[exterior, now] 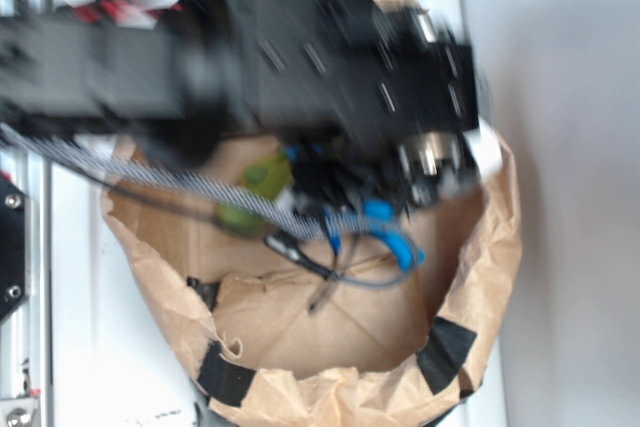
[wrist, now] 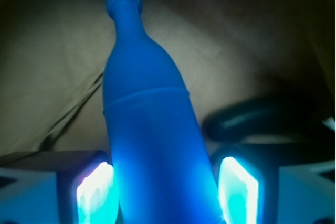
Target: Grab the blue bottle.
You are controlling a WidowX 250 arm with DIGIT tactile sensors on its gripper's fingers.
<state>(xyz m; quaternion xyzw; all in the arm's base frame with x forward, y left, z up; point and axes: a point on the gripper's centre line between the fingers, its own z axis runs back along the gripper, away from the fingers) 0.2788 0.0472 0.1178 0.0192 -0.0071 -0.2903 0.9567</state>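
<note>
Wrist view: inside the brown paper bag (exterior: 470, 277), the blue bottle (wrist: 152, 145) lies between the gripper's (wrist: 167, 195) jaws; whether they grasp it is unclear.

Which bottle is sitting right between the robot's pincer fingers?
The blue bottle. In the wrist view it lies between the two fingers of the pincer, while the dark, almost black bottle lies off to the side.

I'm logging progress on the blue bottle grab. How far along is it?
Done: the gripper is down in the paper bag, straddling the blue bottle. In hand: pads flank it closely; firm contact unclear. Left: confirm the squeeze and lift.
</note>
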